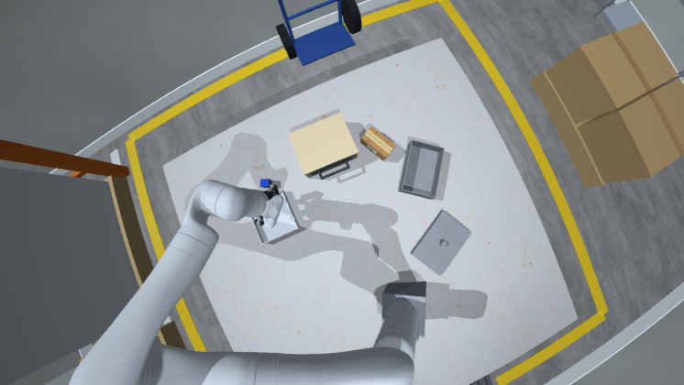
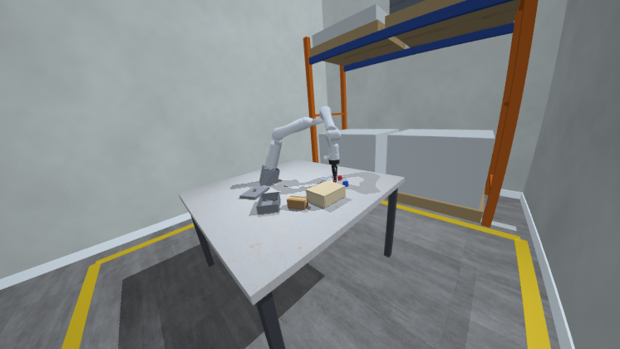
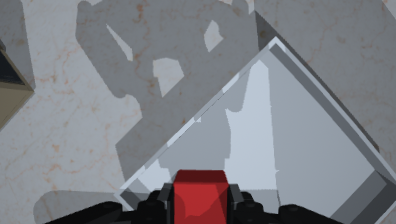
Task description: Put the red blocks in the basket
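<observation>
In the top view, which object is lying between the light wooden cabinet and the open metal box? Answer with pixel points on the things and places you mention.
A small brown carton [image 1: 378, 143] [image 2: 297, 202] lies between the light wooden cabinet [image 1: 323, 143] [image 2: 325, 192] and the open metal box [image 1: 402, 189] [image 2: 268, 209]; the exterior view shows it too.

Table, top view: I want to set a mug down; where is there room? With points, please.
Between the basket [image 1: 282, 234] [image 3: 320, 130] and the lid [image 1: 430, 246] [image 2: 251, 193], across arm shadows. Crowded: the gripper [image 1: 266, 206] [image 2: 334, 178] [image 3: 200, 199] over the basket, the blue block [image 1: 265, 182] [image 2: 345, 184] beside it, and the cabinet [image 1: 323, 143] [image 2: 322, 190] [image 3: 14, 102] near the brown box [image 1: 378, 142] [image 2: 297, 203].
</observation>
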{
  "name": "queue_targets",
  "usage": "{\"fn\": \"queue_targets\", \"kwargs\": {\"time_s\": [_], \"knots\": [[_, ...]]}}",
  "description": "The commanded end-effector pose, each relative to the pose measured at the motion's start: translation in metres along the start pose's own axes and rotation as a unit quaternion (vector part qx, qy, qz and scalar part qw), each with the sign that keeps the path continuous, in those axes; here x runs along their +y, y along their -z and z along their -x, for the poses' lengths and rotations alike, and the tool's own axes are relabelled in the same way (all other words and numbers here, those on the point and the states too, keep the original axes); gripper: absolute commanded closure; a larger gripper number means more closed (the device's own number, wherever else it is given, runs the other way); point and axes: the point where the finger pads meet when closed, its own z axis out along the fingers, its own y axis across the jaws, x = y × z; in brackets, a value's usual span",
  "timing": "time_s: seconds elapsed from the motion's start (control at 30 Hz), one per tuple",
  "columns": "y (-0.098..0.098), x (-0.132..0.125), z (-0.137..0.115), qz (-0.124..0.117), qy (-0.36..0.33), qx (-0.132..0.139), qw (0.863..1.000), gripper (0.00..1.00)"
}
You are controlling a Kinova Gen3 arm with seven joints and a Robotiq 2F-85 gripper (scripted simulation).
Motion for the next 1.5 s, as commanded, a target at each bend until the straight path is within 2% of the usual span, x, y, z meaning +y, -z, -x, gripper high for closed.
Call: {"fn": "queue_targets", "kwargs": {"time_s": [0.0,0.87,0.9,1.47], "knots": [[0.0008,-0.0003,0.0005,0.0,0.0,-0.001,1.0,0.9],[0.0008,-0.0003,0.0005,0.0,0.0,-0.001,1.0,0.9],[0.0008,-0.0003,0.0005,0.0,0.0,-0.001,1.0,0.47],[0.0008,-0.0003,0.0005,0.0,0.0,-0.001,1.0,0.47]]}}
